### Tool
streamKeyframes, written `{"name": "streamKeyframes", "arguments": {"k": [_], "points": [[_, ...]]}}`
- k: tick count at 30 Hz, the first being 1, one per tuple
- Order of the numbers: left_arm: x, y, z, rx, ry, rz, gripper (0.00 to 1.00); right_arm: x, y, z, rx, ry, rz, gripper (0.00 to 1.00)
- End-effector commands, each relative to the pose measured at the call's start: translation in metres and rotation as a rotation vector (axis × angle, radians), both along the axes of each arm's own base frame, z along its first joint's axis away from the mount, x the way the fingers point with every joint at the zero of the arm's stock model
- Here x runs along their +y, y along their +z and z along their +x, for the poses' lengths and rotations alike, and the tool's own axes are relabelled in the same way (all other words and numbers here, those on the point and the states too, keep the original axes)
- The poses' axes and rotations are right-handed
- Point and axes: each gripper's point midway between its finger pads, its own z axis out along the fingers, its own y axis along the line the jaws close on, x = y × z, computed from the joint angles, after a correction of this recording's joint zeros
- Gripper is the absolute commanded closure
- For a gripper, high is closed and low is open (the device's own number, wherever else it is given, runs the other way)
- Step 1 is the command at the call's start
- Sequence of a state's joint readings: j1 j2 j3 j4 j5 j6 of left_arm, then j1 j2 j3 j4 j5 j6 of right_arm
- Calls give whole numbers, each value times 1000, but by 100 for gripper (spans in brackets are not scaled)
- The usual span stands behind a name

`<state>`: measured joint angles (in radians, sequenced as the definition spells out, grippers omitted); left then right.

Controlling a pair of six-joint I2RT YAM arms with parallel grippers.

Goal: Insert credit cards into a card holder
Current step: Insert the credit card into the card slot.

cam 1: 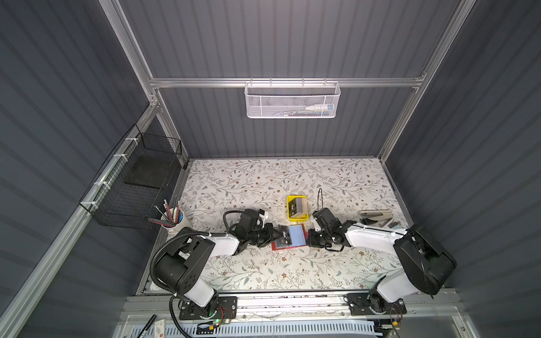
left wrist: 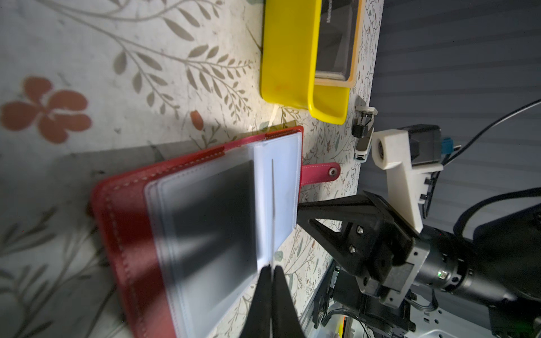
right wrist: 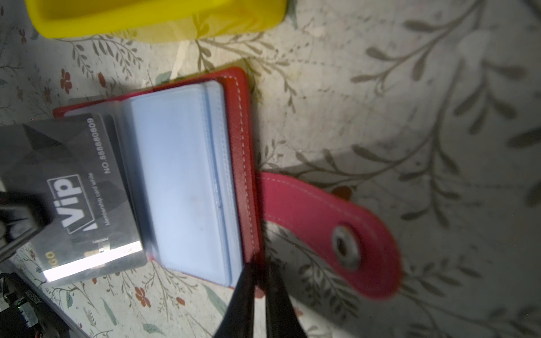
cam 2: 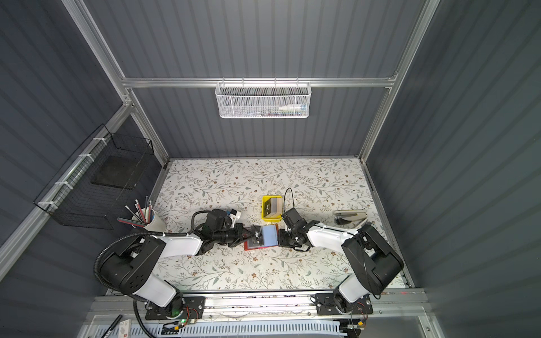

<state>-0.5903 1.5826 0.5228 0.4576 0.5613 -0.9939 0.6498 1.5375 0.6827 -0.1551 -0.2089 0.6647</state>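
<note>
The red card holder (cam 1: pixel 288 248) lies open on the floral table between both arms, its bluish clear sleeves (right wrist: pixel 181 181) facing up and its snap strap (right wrist: pixel 322 222) stretched out flat. My left gripper (left wrist: pixel 271 267) is shut on a dark grey "Vip" credit card (right wrist: pixel 76 181), which shows edge-on in the left wrist view. The card's far edge meets the sleeves near the fold. My right gripper (right wrist: pixel 259 266) is shut on the holder's red cover edge beside the strap. Both top views show the card (cam 2: pixel 257 235) over the holder's left half.
A yellow tray (cam 1: pixel 297 207) with more cards stands just behind the holder. A stapler (cam 1: pixel 376 216) lies at the right, and a cup of pens (cam 1: pixel 172 218) at the left. A black wire basket (cam 1: pixel 134 187) hangs on the left wall.
</note>
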Motion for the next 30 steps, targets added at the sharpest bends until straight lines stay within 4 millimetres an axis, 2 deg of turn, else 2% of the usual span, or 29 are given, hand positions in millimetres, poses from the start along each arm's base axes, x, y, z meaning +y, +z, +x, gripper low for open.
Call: {"name": "streamKeyframes", "arguments": {"k": [1, 19, 30], "points": [[-6, 2, 7, -31, -6, 5, 100, -2, -5, -1, 7, 8, -33, 87], [-10, -12, 9, -5, -1, 27, 100, -3, -7, 0, 8, 10, -49, 88], [-7, -19, -3, 54, -22, 35, 100, -2, -7, 1, 9, 12, -51, 88]]}}
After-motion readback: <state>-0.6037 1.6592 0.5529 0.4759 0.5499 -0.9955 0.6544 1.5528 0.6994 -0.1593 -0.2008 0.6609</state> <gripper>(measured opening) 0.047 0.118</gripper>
